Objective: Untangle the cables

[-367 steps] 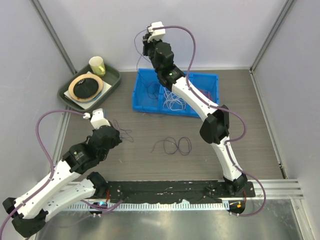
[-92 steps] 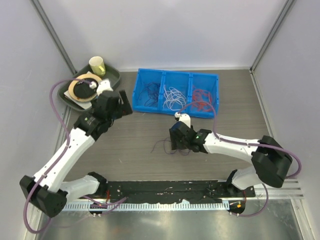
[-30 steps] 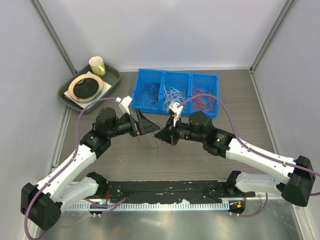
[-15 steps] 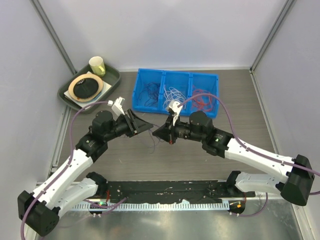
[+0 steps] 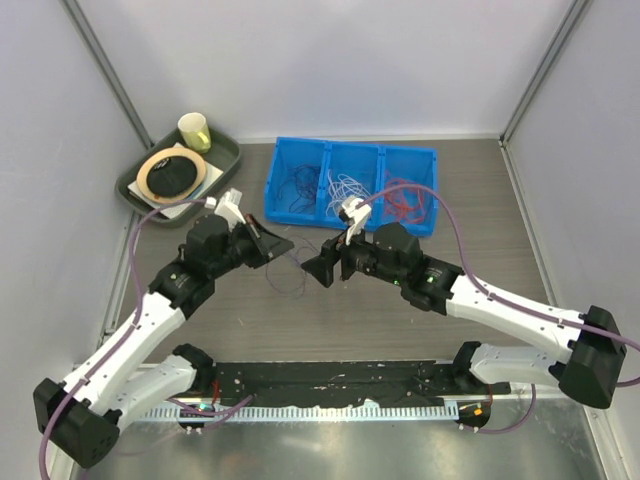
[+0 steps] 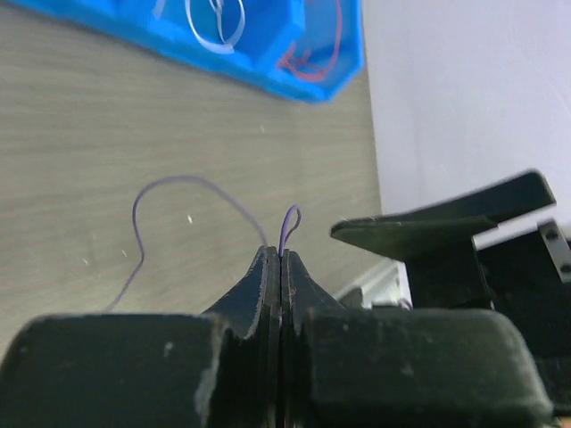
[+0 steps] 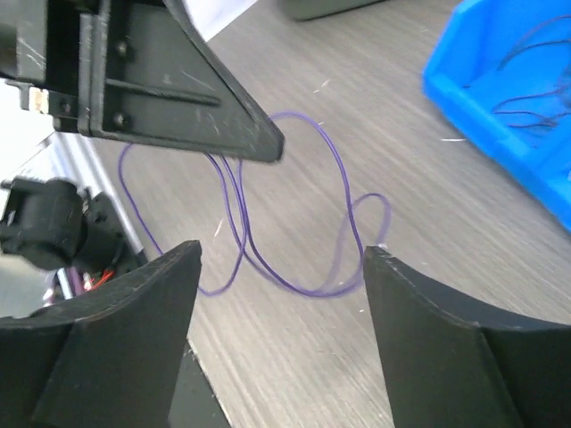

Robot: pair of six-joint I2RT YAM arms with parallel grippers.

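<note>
1. Pinching a purple cable [image 6: 178, 177] between its pressed-together fingertips, the left end effector [image 6: 280, 259] hangs above the table [image 5: 520, 220].
2. A small loop of that cable pokes out just past the fingertips. The rest curves down and hangs in loose bends above the table between the two arms.
3. The right end effector [image 7: 281, 254] faces the left one from close by. Its fingers are spread with nothing between them, and the cable's bends hang in the air beyond.
4. The blue bin [image 5: 400, 148] sits toward the far side of the table. It holds dark cables [image 5: 295, 185] in its left compartment, white cables [image 5: 348, 190] in the middle and red cables [image 5: 405, 200] on the right.
</note>
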